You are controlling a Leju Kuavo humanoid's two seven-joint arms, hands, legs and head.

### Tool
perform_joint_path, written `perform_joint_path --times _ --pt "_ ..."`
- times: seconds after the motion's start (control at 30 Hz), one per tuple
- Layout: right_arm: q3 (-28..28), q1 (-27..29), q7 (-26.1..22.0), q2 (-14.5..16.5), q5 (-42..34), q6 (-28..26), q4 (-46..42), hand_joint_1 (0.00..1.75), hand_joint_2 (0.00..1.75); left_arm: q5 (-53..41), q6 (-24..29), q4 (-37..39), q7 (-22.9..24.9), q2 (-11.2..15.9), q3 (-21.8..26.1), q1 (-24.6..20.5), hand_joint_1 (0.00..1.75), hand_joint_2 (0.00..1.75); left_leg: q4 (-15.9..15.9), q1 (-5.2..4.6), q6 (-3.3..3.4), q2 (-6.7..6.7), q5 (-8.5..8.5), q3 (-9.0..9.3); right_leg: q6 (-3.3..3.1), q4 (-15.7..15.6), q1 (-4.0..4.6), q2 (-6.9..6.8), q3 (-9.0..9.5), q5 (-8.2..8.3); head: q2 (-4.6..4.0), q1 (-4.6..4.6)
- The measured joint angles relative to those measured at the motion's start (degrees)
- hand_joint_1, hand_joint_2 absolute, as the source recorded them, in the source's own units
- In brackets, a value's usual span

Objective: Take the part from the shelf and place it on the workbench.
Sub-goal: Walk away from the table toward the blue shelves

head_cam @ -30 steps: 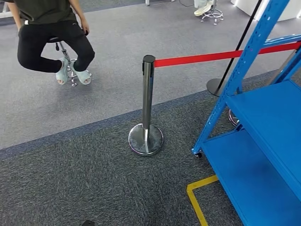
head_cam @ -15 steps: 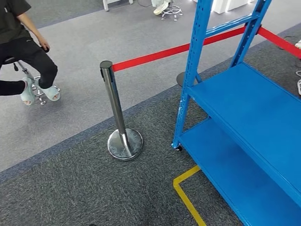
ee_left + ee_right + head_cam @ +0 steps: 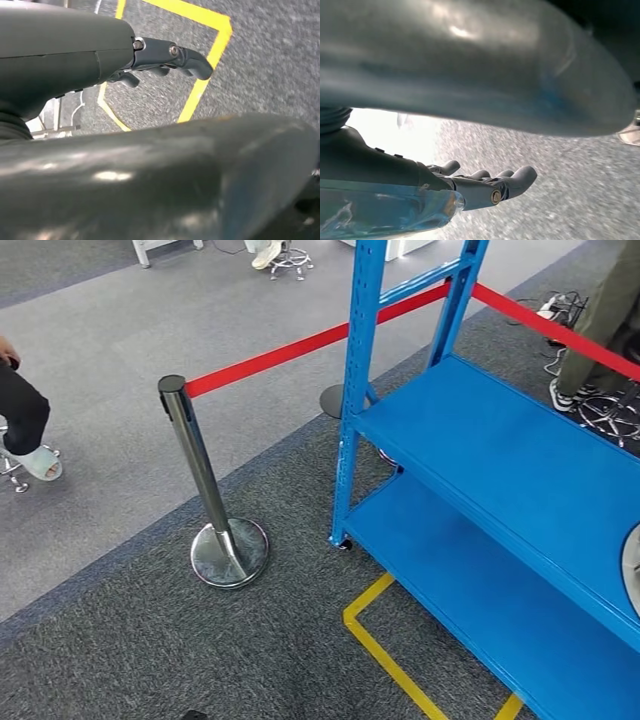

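Grey and empty, our left hand [image 3: 166, 57] hangs over the carpet with its fingers [image 3: 192, 61] stretched out and apart, above a yellow floor line [image 3: 203, 75]. Our right hand [image 3: 486, 187] hangs the same way, fingers [image 3: 520, 177] spread, nothing in it. Ahead, the yellow tape [image 3: 381, 645] marks a corner on the dark carpet just before the blue shelf [image 3: 483, 455], whose front post stands toward the carpet's far edge. A round grey part [image 3: 632, 565] lies on the upper board, cut by the picture's right edge. Left of the shelf we have open carpet up to a chrome post [image 3: 200, 475] carrying a red belt [image 3: 272, 355]. A person's legs [image 3: 596, 330] stand behind the shelf.
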Motion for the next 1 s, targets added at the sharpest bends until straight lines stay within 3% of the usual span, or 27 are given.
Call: perform_joint_path --times 0.07,0.13,0.2,0.23,0.27,0.33,0.4,0.43,0.47,0.53,0.57,0.63,0.67,0.7,0.73,0.8,0.87,0.9,0.93,0.97,1.0 --pt "-0.1 -0.1 0.1 0.0 0.3 0.0 0.0 0.00 0.00 1.0 1.0 0.0 0.4 0.0 0.6 -0.2 0.00 0.00 0.1 -0.21 -0.52 1.26 -0.40 0.51 -0.31 -8.1 0.09 -2.89 4.62 3.07 0.00 0.01" --pt "-0.3 -0.3 0.1 0.0 0.4 0.0 0.0 0.00 0.00 1.4 1.2 0.0 0.5 0.1 1.0 -0.4 0.00 0.00 0.1 -0.50 -1.16 2.36 -0.67 0.95 -1.00 -11.7 0.32 -4.49 6.56 3.95 -0.01 -0.18" --pt "-0.4 -0.4 0.3 0.0 0.4 0.0 0.0 0.00 0.00 1.1 1.2 0.0 1.1 0.2 1.1 -0.6 0.00 0.00 -0.1 -0.47 -1.85 3.49 -0.81 1.32 -1.82 -11.8 0.47 -3.10 6.32 4.04 -0.01 -0.32" --pt "-0.5 -0.4 0.4 0.0 0.5 0.1 0.0 0.00 0.00 0.8 1.2 0.0 1.4 0.2 1.0 -0.7 0.00 0.00 0.1 -0.34 -2.25 3.14 -1.14 1.43 -2.21 -11.9 0.39 -2.37 6.33 4.18 0.00 -0.37" --pt "-0.6 -0.4 0.6 0.0 0.5 0.1 0.0 0.00 0.00 0.4 1.0 0.0 1.7 0.1 1.0 -0.8 0.00 0.00 1.1 -0.22 -2.61 1.97 -2.05 1.15 -2.60 -12.1 0.24 -1.61 6.42 4.37 0.00 -0.53" --pt "-0.8 -0.5 0.8 0.1 0.3 0.4 0.0 0.00 0.00 -0.1 0.7 0.0 1.7 0.1 0.9 -0.8 0.00 0.00 6.6 -0.04 -3.06 -1.57 -5.44 -1.32 -3.15 -12.3 -0.05 -0.09 6.46 4.70 0.00 -0.95" --pt "-1.3 -0.6 0.9 0.1 -0.4 1.0 0.0 0.00 0.00 -0.4 0.5 0.0 1.7 0.0 0.9 -0.6 0.00 0.87 14.3 -0.01 -3.14 -3.24 -8.60 -5.34 -3.34 -12.3 -0.07 1.66 6.22 4.82 0.00 -1.14" --pt "-1.7 -0.6 1.0 0.1 -0.9 1.3 0.0 0.00 0.00 -0.4 0.3 0.0 2.0 0.0 0.9 -0.5 0.00 1.31 16.4 -0.01 -3.13 -3.46 -8.73 -6.61 -3.35 -12.3 -0.07 2.61 6.16 4.85 0.00 -1.15" --pt "-2.1 -0.6 1.0 0.1 -1.4 1.5 0.0 0.00 0.00 -0.5 0.2 0.0 2.5 0.0 0.9 -0.4 0.00 1.31 16.2 0.01 -3.07 -3.60 -7.63 -6.87 -3.30 -12.3 -0.09 3.59 6.15 4.88 0.00 -1.15" --pt "-3.0 -0.5 1.0 0.2 -2.1 1.9 0.0 0.00 0.00 -0.7 -0.2 0.0 4.1 0.0 0.9 -0.4 0.00 0.44 10.1 0.20 -2.97 -4.66 -3.18 -4.51 -3.04 -12.3 -0.19 5.42 6.18 4.99 0.00 -1.16" --pt "-3.4 -0.6 1.0 0.2 -2.3 2.0 0.0 0.00 0.00 -0.9 -0.3 0.0 4.8 0.0 0.9 -0.4 0.00 0.00 6.1 0.43 -2.91 -6.32 -1.34 -2.81 -2.77 -12.2 -0.13 6.26 6.08 5.02 0.00 -1.21" --pt "-4.0 -0.7 1.0 0.2 -2.4 2.1 0.0 0.00 0.00 -1.1 -0.4 0.0 5.6 0.0 0.8 -0.4 0.00 0.00 1.2 0.80 -2.68 -8.92 0.07 -0.79 -2.05 -12.1 -0.06 7.72 5.59 5.15 0.00 -1.25" --pt "-4.2 -0.7 1.1 0.3 -2.5 2.2 0.0 0.00 0.00 -1.1 -0.5 0.0 5.7 0.0 0.8 -0.4 0.00 0.00 0.5 0.80 -2.38 -9.30 -0.03 -0.53 -1.61 -12.1 -0.09 8.40 5.23 5.28 0.00 -1.25" --pt "-4.5 -0.6 1.2 0.3 -2.5 2.3 0.0 0.00 0.00 -1.1 -0.5 0.0 5.8 0.0 0.8 -0.4 0.00 0.00 0.4 0.78 -2.00 -8.63 -0.03 -0.52 -1.19 -12.3 -0.24 9.04 4.97 5.44 0.00 -1.24" --pt "-4.7 -0.4 1.3 0.3 -2.5 2.4 0.0 0.00 0.00 -1.0 -0.5 0.0 5.9 -0.1 0.8 -0.4 0.00 0.00 0.2 0.74 -1.56 -7.93 0.08 -0.45 -0.85 -12.3 -0.33 8.72 4.79 5.44 0.00 -1.25" --pt "-5.0 -0.4 1.5 0.3 -2.5 2.4 0.0 0.00 0.00 -1.0 -0.4 0.0 5.9 -0.2 0.8 -0.3 0.00 0.00 -0.1 0.72 -0.68 -6.25 0.25 -0.26 -0.38 -9.5 -0.22 5.37 3.40 3.56 0.00 -0.83" --pt "-5.2 -0.6 1.5 0.3 -2.5 2.5 0.0 0.00 0.00 -1.0 -0.4 0.0 5.9 -0.3 0.8 -0.1 0.00 0.00 -0.1 0.45 -0.17 -4.35 0.14 -0.17 -0.11 -2.1 -0.09 1.58 -0.08 -0.50 0.00 -0.35" --pt "-5.3 -0.7 1.6 0.3 -2.5 2.5 0.0 0.00 0.00 -1.0 -0.4 0.0 5.9 -0.3 0.8 0.1 0.00 0.00 -0.1 0.32 -0.09 -3.34 0.06 -0.13 0.01 1.7 -0.11 0.97 -1.87 -2.14 0.00 -0.30" --pt "-5.4 -0.7 1.5 0.3 -2.5 2.5 0.0 0.00 0.00 -1.0 -0.4 0.0 5.9 -0.3 0.8 0.2 0.00 0.00 -0.1 0.22 -0.05 -2.40 -0.03 -0.07 0.07 4.0 -0.13 0.73 -2.92 -2.81 0.00 -0.31" --pt "-5.5 -0.6 1.5 0.3 -2.5 2.5 0.0 0.00 0.00 -1.0 -0.4 0.0 5.9 -0.3 0.8 0.2 0.00 0.00 -0.1 0.16 -0.06 -1.54 -0.13 0.03 0.09 4.1 -0.13 0.60 -2.79 -2.31 0.00 -0.30" --pt "-5.6 -0.6 1.5 0.3 -2.4 2.5 0.0 0.00 0.00 -1.0 -0.5 0.0 6.1 -0.3 0.8 0.1 0.00 0.00 -0.1 0.13 -0.15 -0.77 -0.27 0.23 0.05 1.9 -0.12 0.35 -1.45 -0.83 0.00 -0.30"
